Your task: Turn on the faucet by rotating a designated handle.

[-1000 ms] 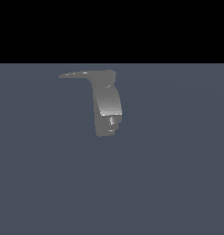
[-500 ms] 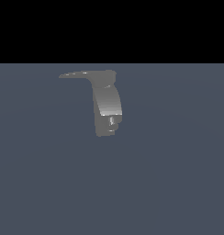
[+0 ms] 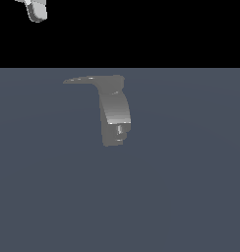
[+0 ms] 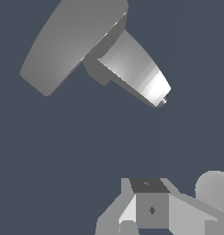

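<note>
Standing alone on the flat grey floor, the faucet (image 3: 114,115) is seen upright in the exterior view, its handle (image 3: 87,79) stretched sideways from the top toward the exterior view's left, so a free tip is offered for pushing. No contact has been made: only a white piece of the gripper (image 3: 35,9) is glimpsed at that view's upper left corner, well apart from the lever. Whether its jaws are spread or closed cannot be told. In the wrist view the faucet (image 4: 132,73) is looked down upon
</note>
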`<state>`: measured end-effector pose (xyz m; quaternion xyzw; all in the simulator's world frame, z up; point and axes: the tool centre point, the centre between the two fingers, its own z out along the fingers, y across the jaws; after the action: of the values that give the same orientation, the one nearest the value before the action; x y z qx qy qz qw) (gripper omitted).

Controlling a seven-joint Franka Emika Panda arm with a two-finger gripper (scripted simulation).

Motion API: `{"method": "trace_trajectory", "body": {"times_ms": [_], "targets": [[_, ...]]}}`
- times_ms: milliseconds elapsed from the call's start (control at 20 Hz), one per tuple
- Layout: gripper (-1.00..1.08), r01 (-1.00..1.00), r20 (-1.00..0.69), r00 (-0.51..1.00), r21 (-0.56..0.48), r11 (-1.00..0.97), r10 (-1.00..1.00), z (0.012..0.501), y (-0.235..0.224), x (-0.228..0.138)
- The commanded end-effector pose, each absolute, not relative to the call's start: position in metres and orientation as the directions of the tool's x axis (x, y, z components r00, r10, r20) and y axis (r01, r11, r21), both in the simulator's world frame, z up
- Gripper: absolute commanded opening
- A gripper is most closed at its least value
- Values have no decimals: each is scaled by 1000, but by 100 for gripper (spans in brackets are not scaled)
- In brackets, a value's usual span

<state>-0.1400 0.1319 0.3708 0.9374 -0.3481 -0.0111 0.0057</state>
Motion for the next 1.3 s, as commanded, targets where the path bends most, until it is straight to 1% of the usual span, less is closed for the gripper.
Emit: {"method": "trace_trajectory", "body": {"times_ms": [0, 600, 1250], "targets": [[-100, -688, -17, 725, 16, -725, -689, 363, 140, -128], [-100, -830, -14, 558, 10, -558, -830, 330, 166, -66], [-100, -941, -8, 338, 6, -338, -941, 292, 176, 8]]}}
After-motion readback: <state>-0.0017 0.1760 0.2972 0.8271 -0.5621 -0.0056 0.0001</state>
